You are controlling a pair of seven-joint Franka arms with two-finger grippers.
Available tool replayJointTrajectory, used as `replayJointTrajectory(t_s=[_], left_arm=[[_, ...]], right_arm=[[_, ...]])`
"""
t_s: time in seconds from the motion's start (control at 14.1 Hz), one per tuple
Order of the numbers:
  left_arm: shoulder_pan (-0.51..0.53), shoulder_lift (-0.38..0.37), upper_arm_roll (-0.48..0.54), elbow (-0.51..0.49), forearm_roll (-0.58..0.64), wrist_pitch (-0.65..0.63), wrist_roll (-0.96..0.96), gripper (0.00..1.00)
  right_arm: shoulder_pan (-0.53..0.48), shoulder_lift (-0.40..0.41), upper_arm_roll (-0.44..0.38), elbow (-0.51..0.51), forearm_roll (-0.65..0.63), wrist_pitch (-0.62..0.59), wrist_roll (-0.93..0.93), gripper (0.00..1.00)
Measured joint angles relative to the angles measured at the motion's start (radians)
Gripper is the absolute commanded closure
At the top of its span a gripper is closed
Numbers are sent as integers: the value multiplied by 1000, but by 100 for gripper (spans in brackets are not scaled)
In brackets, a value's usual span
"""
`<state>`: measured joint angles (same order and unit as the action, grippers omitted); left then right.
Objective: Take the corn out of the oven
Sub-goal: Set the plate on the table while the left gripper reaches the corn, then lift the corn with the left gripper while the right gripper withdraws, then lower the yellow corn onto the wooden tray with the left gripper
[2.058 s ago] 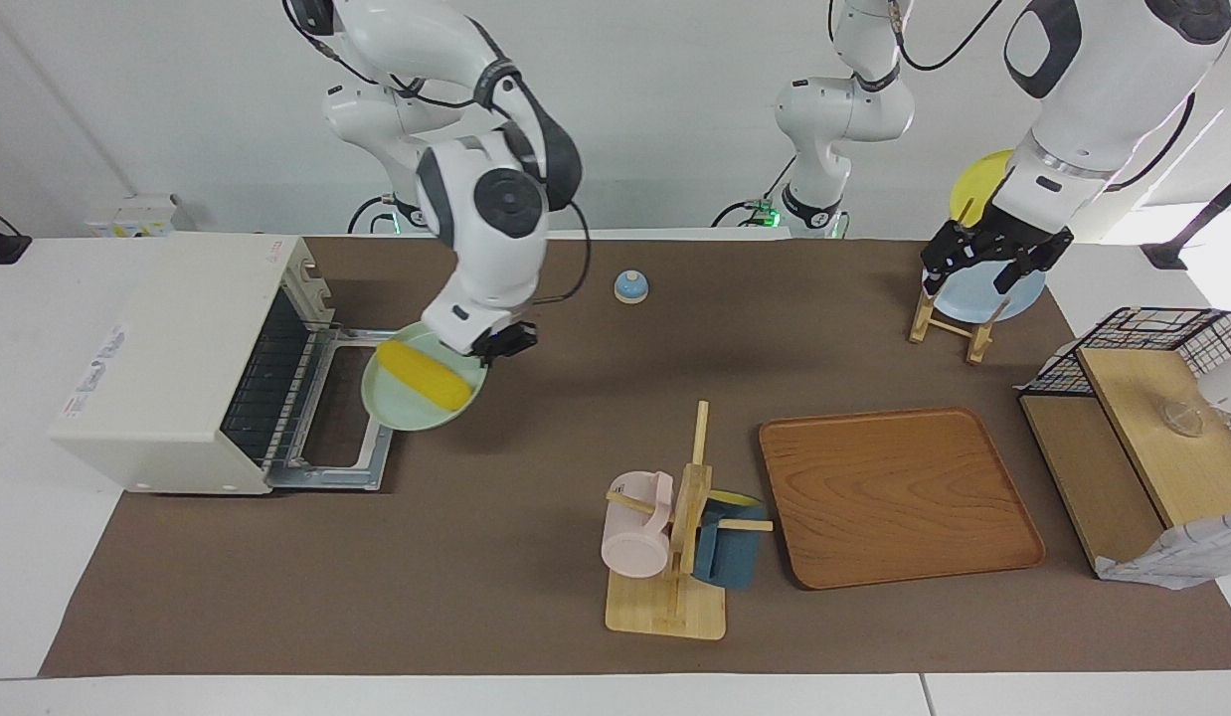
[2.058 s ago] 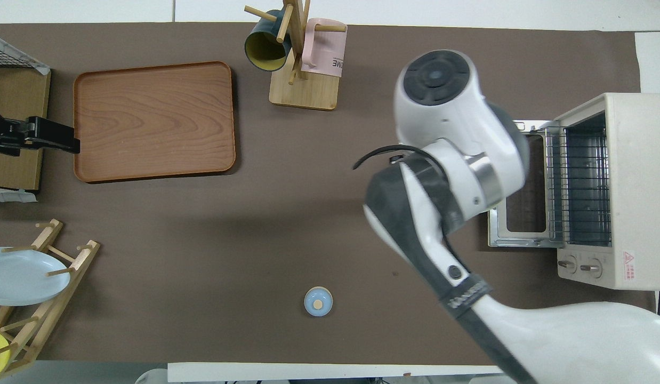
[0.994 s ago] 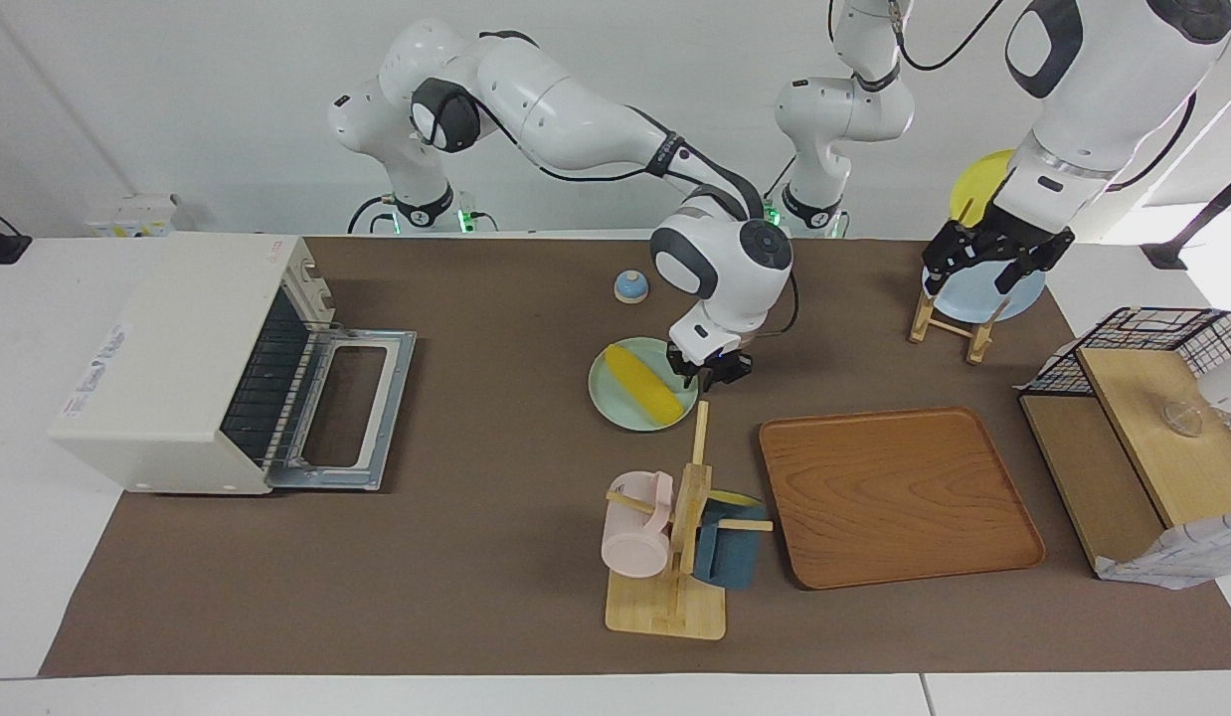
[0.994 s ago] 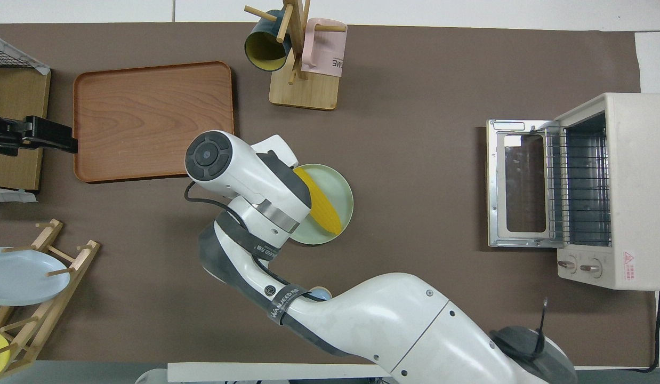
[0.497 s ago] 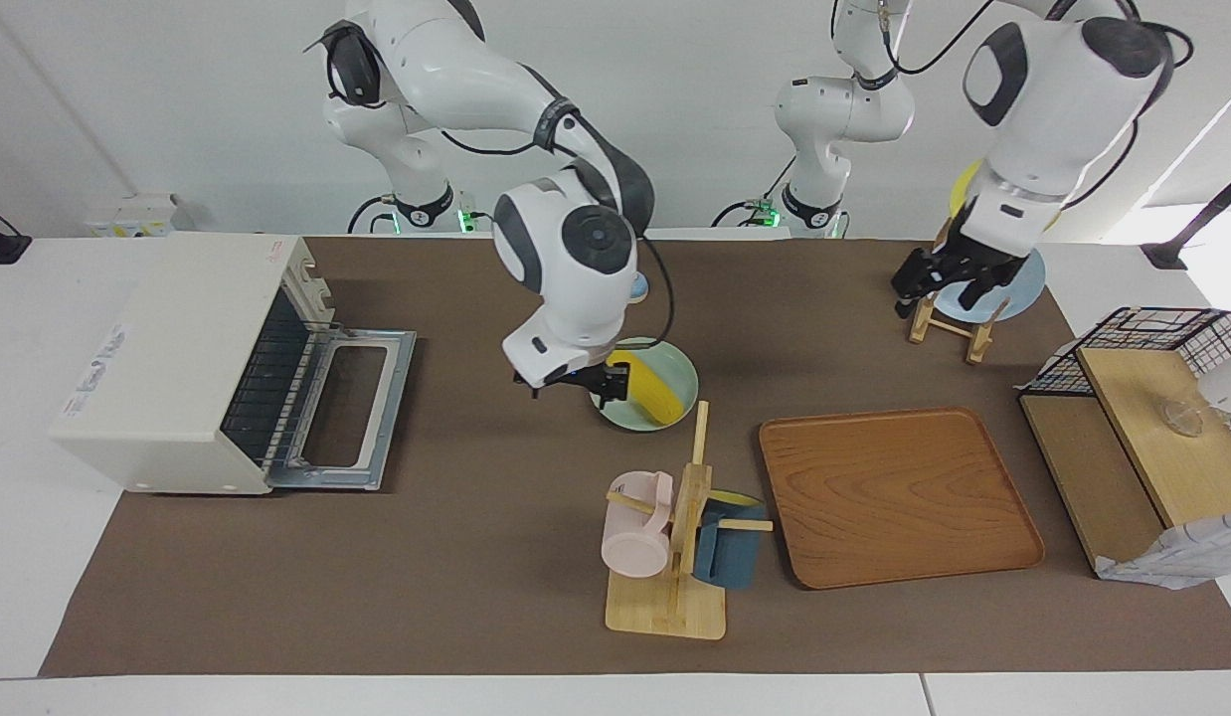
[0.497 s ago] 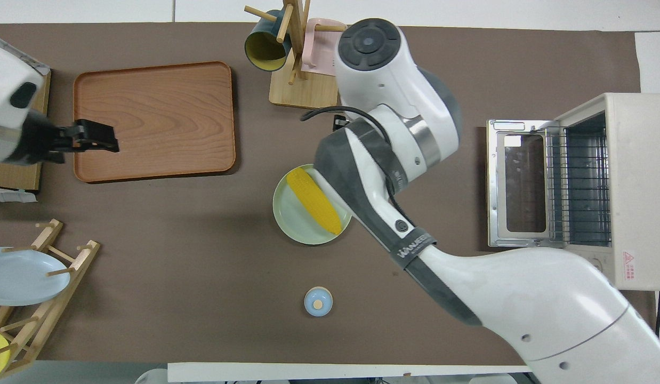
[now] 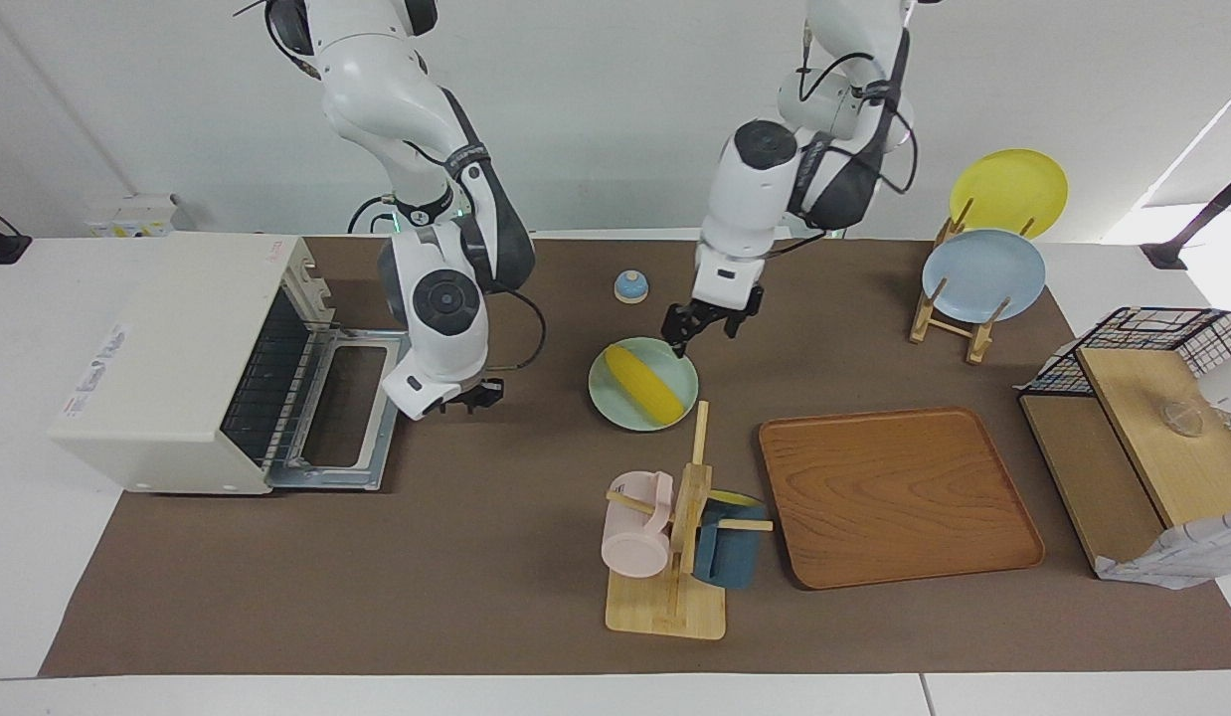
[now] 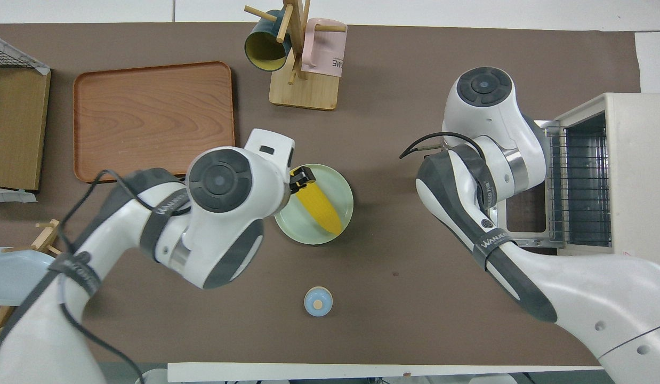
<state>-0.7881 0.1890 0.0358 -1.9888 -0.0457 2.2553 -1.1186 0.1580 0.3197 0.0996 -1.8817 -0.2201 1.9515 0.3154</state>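
Note:
The yellow corn [image 7: 645, 383] lies on a pale green plate [image 7: 615, 408] on the mat at mid-table, out of the oven [image 7: 178, 348]; it also shows in the overhead view [image 8: 320, 207]. The oven's drop-down door [image 7: 349, 408] is open and its wire rack [image 8: 580, 186] is bare. My left gripper [image 7: 703, 326] hangs open over the plate's rim, above one end of the corn. My right gripper [image 7: 468, 396] is low beside the open door's edge, holding nothing; in the overhead view its own arm hides it.
A mug rack [image 7: 675, 542] with a pink and a dark blue mug stands farther out than the plate. A wooden tray [image 7: 899, 492] lies beside it. A small blue bell [image 7: 630, 286], a plate rack [image 7: 959, 313] and a wire basket [image 7: 1143, 328] are also there.
My right arm carried the plate with the corn from the oven door to mid-table, let go and swung back to the door. My left arm came from the plate rack to over the plate.

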Motion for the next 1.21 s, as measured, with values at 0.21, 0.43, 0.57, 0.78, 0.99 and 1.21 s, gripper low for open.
replayJointTrajectory(t_s=[0.21, 0.43, 0.57, 0.78, 0.99, 1.21], left_arm=[[-27, 155, 3, 62, 0, 38, -36, 98], [-28, 205, 10, 116, 4, 26, -81, 100], [-21, 204, 26, 184, 45, -58, -84, 100], [108, 182, 43, 240, 105, -120, 122, 99], [346, 189, 46, 239, 103, -86, 548, 100], [507, 228, 45, 238, 81, -12, 890, 0]], right_arm=[[-30, -22, 1, -106, -51, 114, -11, 100], [-50, -24, 1, -133, -123, 137, -47, 100], [-51, -28, 3, -134, -166, 131, -55, 100], [-45, -32, 15, -106, -191, 70, -109, 100], [-47, -40, 23, -7, -191, -84, -217, 100], [-90, -106, 23, 42, -177, -181, -349, 99]])
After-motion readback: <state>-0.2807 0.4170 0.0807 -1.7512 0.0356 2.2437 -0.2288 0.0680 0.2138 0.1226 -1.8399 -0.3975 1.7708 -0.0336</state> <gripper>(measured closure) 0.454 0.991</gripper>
